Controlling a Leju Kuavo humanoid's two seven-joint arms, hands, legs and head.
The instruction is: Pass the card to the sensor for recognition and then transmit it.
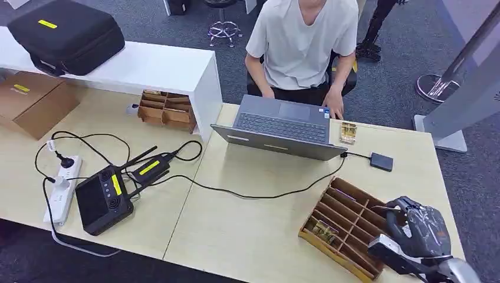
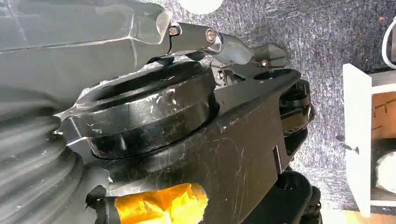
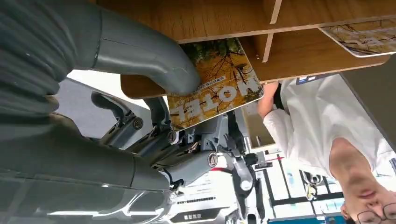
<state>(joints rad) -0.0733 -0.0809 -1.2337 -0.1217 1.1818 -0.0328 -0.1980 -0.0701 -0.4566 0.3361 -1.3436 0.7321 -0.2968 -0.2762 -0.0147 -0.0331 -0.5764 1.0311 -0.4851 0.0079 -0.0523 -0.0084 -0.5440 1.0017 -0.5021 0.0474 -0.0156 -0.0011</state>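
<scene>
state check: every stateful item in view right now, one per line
right hand: over the wooden tray's end, holds a card
card: pinched under the thumb, at the tray's edge
wooden tray: on the table, more cards in one slot
laptop: lid open, cable plugged in
left hand: hanging over the carpet, open or shut unclear
black case: closed, on the white shelf

Yellow autumn-tree card (image 3: pixel 215 79), brown wooden organizer (image 1: pixel 348 227), grey laptop (image 1: pixel 282 127)

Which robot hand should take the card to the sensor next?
The right hand. Its thumb already presses on the card by the wooden tray. The left hand hangs low over the floor, away from the table.
</scene>
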